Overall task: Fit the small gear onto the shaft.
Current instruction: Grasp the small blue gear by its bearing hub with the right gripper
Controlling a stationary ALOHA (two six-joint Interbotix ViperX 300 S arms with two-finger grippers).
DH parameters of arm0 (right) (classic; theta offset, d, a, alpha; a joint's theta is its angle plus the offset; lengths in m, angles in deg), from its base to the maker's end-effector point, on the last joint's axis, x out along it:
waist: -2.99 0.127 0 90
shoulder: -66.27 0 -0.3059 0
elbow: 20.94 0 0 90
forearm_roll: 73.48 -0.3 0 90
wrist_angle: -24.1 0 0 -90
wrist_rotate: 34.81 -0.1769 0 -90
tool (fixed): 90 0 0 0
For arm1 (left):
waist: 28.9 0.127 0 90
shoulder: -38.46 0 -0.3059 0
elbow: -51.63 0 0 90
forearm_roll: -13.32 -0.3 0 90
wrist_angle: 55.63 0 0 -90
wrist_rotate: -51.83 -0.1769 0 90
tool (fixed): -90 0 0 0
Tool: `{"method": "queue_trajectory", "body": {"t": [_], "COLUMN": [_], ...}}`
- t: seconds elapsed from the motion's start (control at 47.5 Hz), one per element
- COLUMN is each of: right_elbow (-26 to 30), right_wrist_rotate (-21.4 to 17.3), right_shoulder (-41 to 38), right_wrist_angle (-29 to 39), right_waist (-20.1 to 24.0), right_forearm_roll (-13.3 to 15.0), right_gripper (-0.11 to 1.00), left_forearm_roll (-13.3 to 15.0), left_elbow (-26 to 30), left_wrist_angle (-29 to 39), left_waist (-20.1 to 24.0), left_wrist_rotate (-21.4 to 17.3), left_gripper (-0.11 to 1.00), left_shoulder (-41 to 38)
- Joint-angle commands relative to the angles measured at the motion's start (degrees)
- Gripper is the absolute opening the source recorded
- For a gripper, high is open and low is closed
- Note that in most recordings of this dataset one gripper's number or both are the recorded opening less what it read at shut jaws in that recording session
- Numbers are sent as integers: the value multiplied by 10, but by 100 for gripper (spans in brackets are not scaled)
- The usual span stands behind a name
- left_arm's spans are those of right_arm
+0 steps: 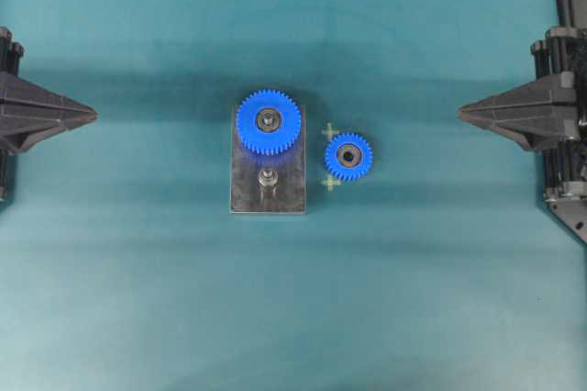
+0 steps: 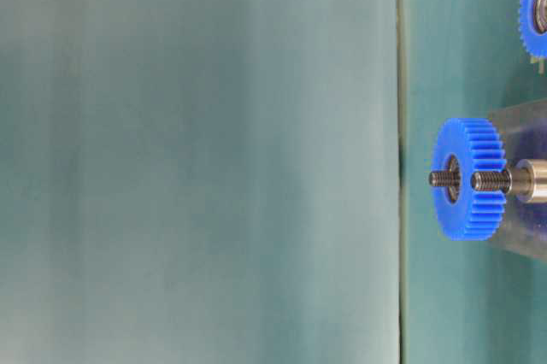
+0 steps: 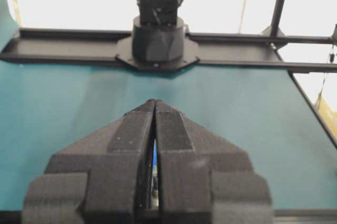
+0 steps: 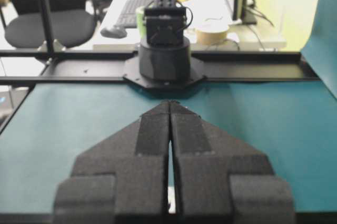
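Observation:
The small gear [image 1: 348, 156], bright blue with a dark bearing hub, lies flat on the teal mat just right of the grey plate [image 1: 290, 196]. On that plate the shaft [image 1: 267, 177] stands bare, in front of the larger blue gear [image 1: 268, 121]. The table-level view shows the shaft [image 2: 500, 180] beside the larger gear [image 2: 468, 179], and an edge of the small gear [image 2: 533, 5] at the top right. My left gripper [image 1: 94, 115] is shut and empty at the left edge, its tips [image 3: 155, 101] touching. My right gripper [image 1: 461, 112] is shut and empty at the right edge, tips [image 4: 169, 102] together.
Two small pale cross marks [image 1: 330, 131] [image 1: 331, 183] flank the small gear's left side on the mat. The opposite arm's black base [image 3: 158, 42] [image 4: 164, 56] stands on a black rail at the table's far end in each wrist view. A desk and chair lie beyond.

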Motion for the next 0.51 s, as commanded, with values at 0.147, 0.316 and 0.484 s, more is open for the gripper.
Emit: {"method": "queue_trajectory", "body": {"t": [0.147, 0.316, 0.484], "right_elbow": [-14, 6, 56], "right_wrist_rotate": [-37, -72, -73], "right_shoulder": [-8, -16, -62], "right_wrist_angle": [-4, 94, 269], "right_waist": [-16, -26, -45], "right_forearm_roll": [-60, -82, -82], "right_gripper": [1, 1, 1], "left_forearm_roll": [-6, -6, -6], "left_elbow": [37, 51, 50], "left_wrist_angle": [37, 71, 142], "left_waist": [-11, -12, -12], "left_wrist_rotate": [27, 27, 28], "left_gripper": [0, 0, 0], "left_shoulder": [-89, -112, -87]}}
